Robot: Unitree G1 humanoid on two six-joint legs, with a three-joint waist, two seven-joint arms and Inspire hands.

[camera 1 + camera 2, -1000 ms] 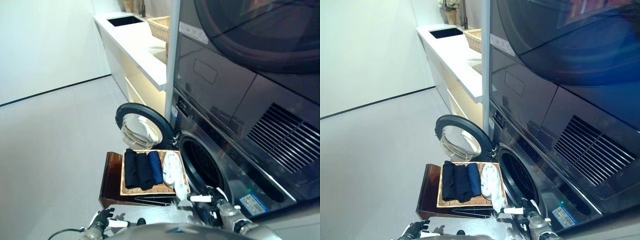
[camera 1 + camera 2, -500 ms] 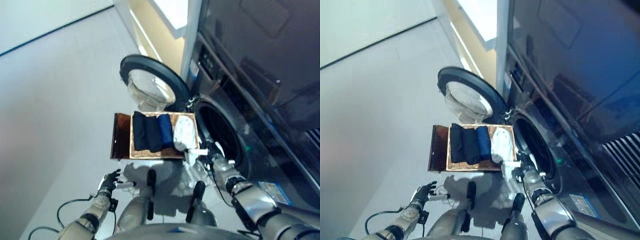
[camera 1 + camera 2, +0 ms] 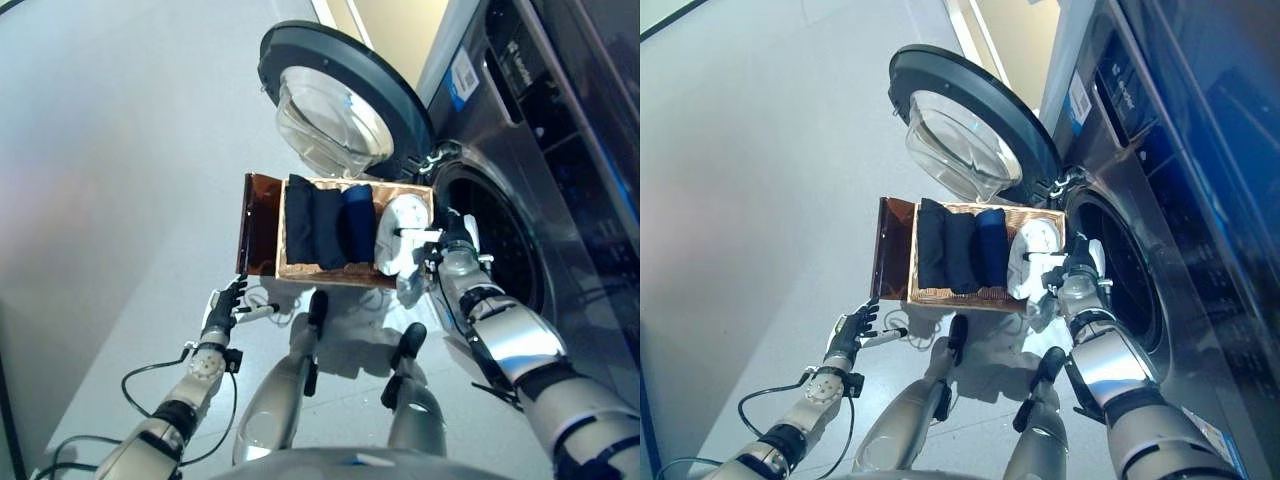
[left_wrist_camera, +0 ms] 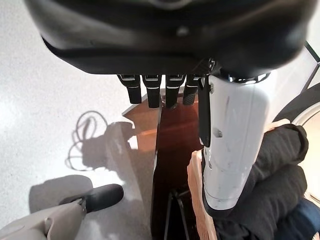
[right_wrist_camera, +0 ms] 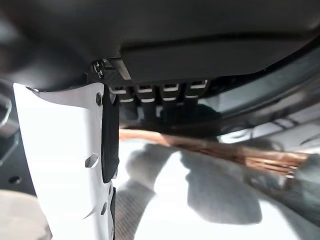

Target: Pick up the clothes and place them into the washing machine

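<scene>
Clothes [image 3: 330,225] lie folded in basket [image 3: 283,268] left of the open washer [image 3: 500,250]. Right hand [image 3: 443,250], fingers straight, hovers over white garment [image 3: 400,225]; left hand [image 3: 222,305] relaxed, empty. Risk: a shallow grasp could drop cloth short of the drum.

Silver-grey arms, dark left hand [image 3: 222,305] and right hand [image 3: 448,243], white-covered thumbs.

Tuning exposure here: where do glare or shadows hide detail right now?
Right wrist view: the right hand has a white thumb cover that glares bright, and a dark shadow falls across the white garment. Left wrist view: hard shadows lie on the floor. Left eye view: the door glass carries bright reflections.
</scene>
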